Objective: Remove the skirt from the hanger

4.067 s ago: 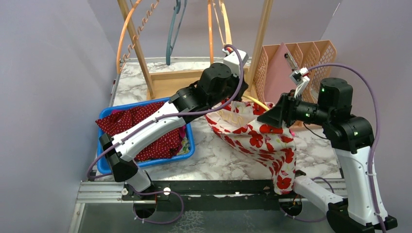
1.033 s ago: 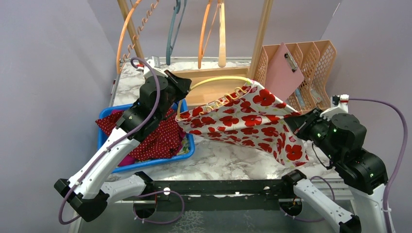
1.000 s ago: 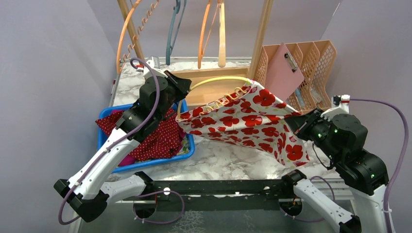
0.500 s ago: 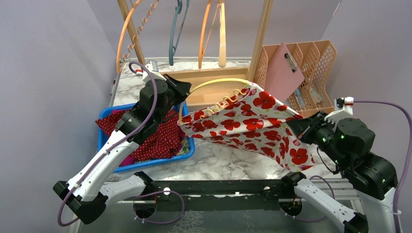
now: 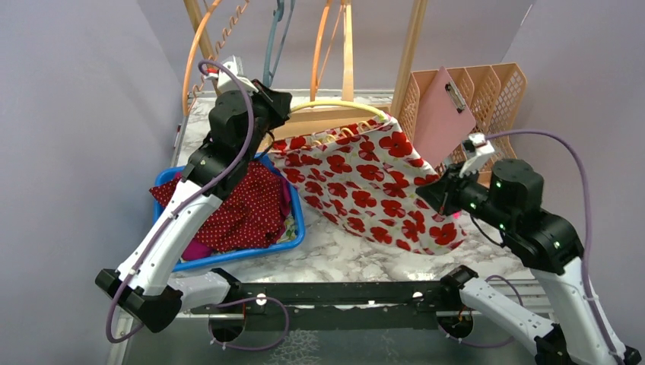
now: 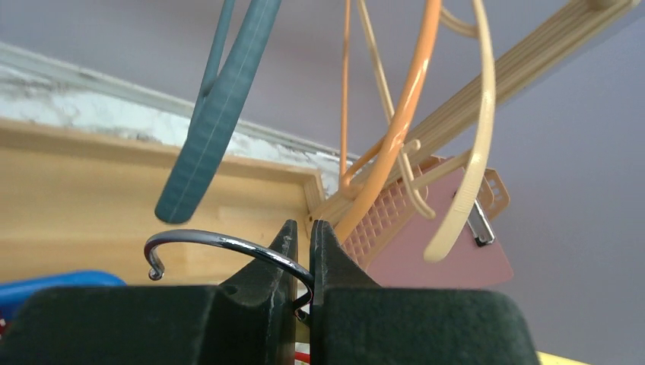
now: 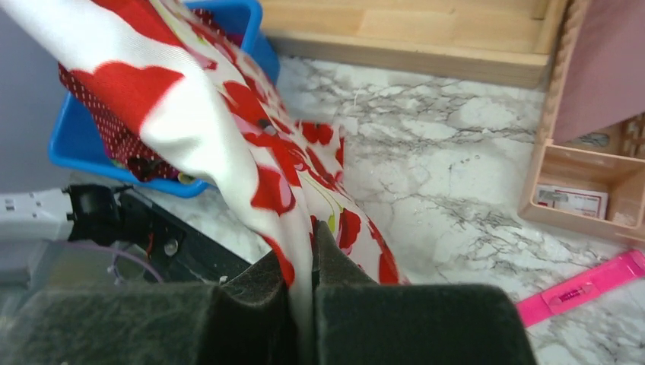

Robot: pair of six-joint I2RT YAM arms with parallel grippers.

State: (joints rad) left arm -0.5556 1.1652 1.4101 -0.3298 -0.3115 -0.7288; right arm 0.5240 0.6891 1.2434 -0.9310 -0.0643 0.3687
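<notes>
The skirt [image 5: 357, 182], white with red poppies, hangs by its waistband on a yellow hanger [image 5: 335, 103] and stretches down to the right over the marble table. My left gripper [image 5: 278, 103] is raised in front of the wooden rack. In the left wrist view this gripper [image 6: 303, 228] is shut on the hanger's metal hook [image 6: 220, 243]. My right gripper [image 5: 433, 199] is at the skirt's lower right edge. The right wrist view shows it [image 7: 304, 251] shut on a fold of the skirt [image 7: 190, 114].
A blue basket [image 5: 298, 220] with red dotted clothes sits at the left. The wooden rack [image 5: 411, 53] behind carries orange, teal and cream hangers. A peach file organizer [image 5: 494, 84] with a pink clipboard [image 5: 437, 114] stands at the back right. A pink strip [image 7: 586, 287] lies on the table.
My left gripper lifted the hanger up and back toward the rack. My right gripper swung left and away from the near edge with the skirt's hem, so the cloth now slopes down more steeply.
</notes>
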